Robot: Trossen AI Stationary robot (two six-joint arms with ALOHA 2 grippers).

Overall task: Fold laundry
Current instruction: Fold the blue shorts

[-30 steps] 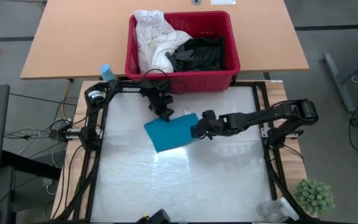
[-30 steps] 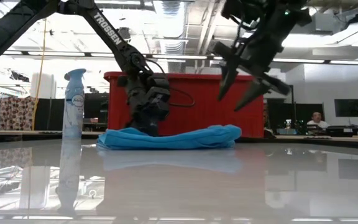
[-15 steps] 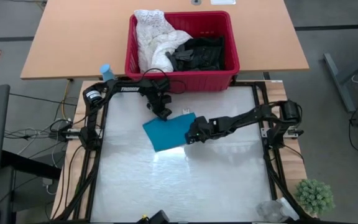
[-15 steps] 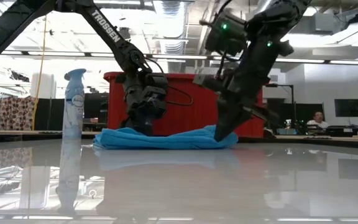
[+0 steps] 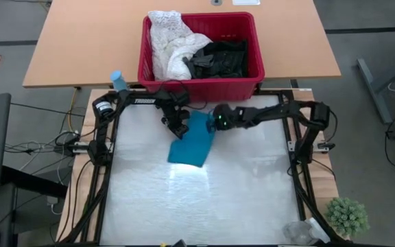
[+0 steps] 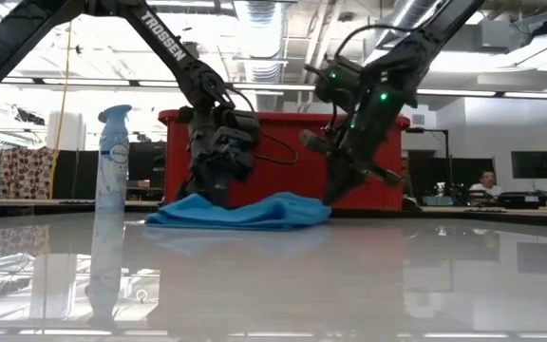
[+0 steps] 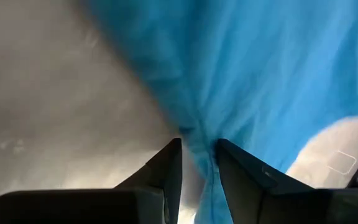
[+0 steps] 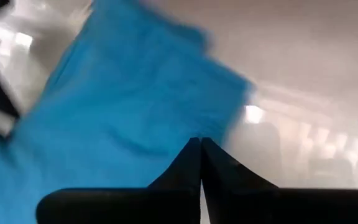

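The right gripper pinches the teal garment (image 5: pixel 192 140) on the glossy surface (image 5: pixel 204 199).
Left gripper (image 5: pixel 180 129): fingers part open around its edge. Right gripper (image 5: pixel 216 123): fingers shut on its far corner, near the red basket (image 5: pixel 201 86).

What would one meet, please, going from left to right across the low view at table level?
Spray bottle → left gripper → teal garment → right gripper, with the red basket behind the middle.
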